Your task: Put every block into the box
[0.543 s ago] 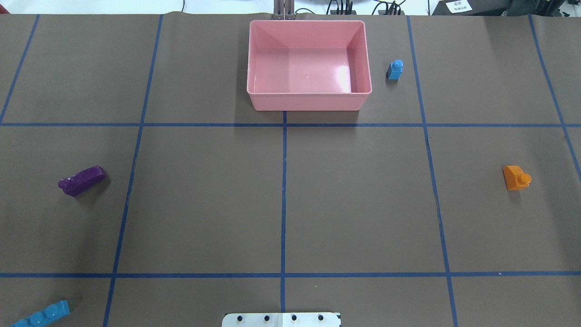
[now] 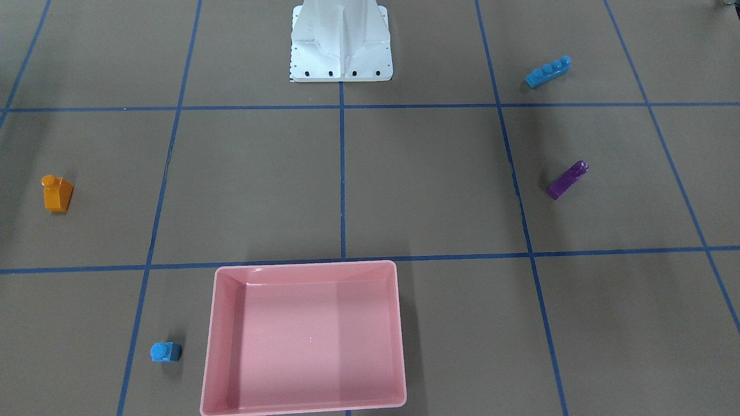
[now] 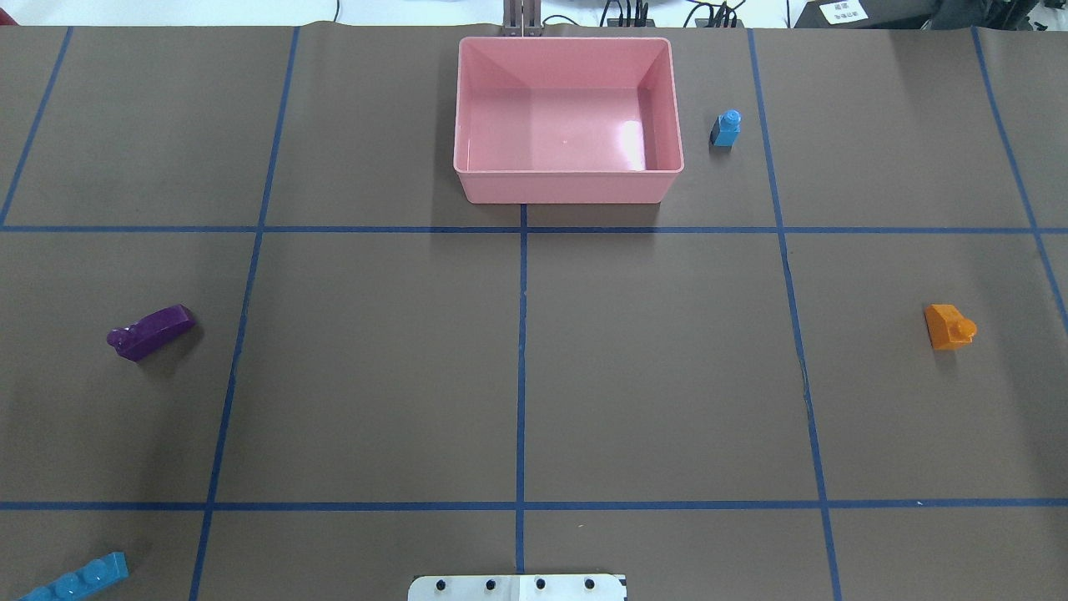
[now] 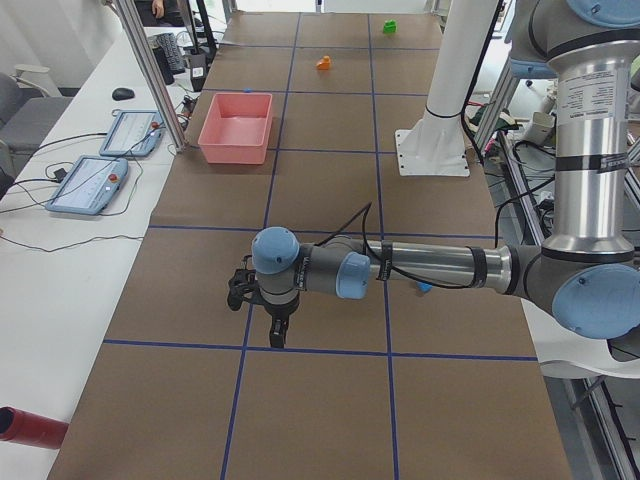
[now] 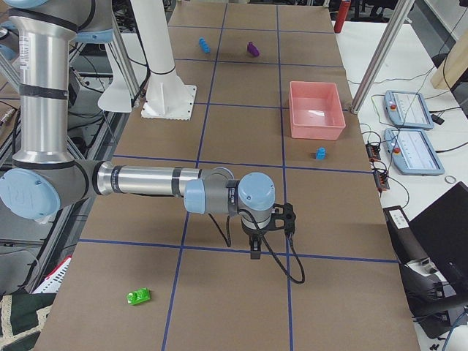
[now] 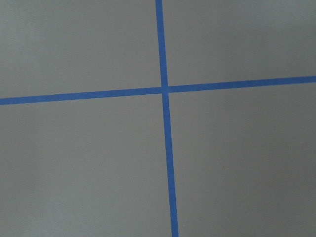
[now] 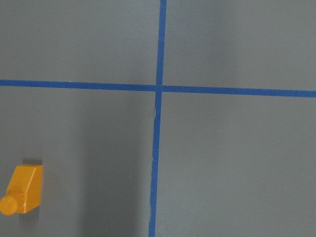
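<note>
The pink box (image 3: 567, 188) stands empty at the far middle of the table. Right beside it is the small blue block (image 3: 726, 128). An orange block (image 3: 949, 326) lies at the right, and it also shows in the right wrist view (image 7: 22, 190). On the left lies the purple block (image 3: 151, 331), with the long blue block (image 3: 79, 578) at the near left edge. A green block (image 5: 137, 296) lies on the table toward its right end. My left gripper (image 4: 272, 320) and right gripper (image 5: 256, 245) hang over bare table; I cannot tell whether either is open or shut.
The white metal base (image 3: 517, 587) sits at the near middle edge. Blue tape lines grid the brown table cover. Tablets (image 4: 100, 180) and cables lie on the side bench beyond the box, with a metal post (image 5: 376, 58) near it.
</note>
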Motion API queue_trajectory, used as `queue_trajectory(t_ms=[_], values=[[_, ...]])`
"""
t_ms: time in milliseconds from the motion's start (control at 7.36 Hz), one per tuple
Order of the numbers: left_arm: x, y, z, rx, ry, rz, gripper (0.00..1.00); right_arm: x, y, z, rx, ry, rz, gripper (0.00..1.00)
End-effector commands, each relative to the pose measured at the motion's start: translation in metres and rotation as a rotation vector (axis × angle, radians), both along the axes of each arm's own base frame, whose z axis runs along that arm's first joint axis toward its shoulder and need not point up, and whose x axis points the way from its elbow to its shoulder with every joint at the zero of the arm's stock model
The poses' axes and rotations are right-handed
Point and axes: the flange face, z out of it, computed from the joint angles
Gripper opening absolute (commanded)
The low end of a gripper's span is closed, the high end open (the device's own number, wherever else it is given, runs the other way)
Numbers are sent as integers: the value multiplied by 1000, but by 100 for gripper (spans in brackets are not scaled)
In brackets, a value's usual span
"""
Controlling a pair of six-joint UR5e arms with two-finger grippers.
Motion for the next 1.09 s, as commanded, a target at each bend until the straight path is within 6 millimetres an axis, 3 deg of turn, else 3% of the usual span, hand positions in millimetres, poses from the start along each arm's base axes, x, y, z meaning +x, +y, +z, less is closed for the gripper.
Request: queue_trajectory(t_ms=[0, 136, 408, 543, 679, 951], values=[[9, -4, -31, 75, 13, 14, 100, 0, -2, -5, 13, -3, -2, 100], [26, -5, -42, 85, 21, 42, 100, 0, -7, -10, 23, -4, -3, 100], [65, -21, -89, 213, 41, 124, 100, -1, -8, -12, 19, -11, 3, 100], [95, -16, -105, 249, 53, 187, 100, -2, -14, -21, 29, -21, 8, 100], [128, -10, -107, 251, 51, 250, 100, -3, -19, -22, 19, -22, 15, 100], [172, 1, -120, 226, 21, 251, 100, -8, -13, -14, 3, -29, 6, 100]])
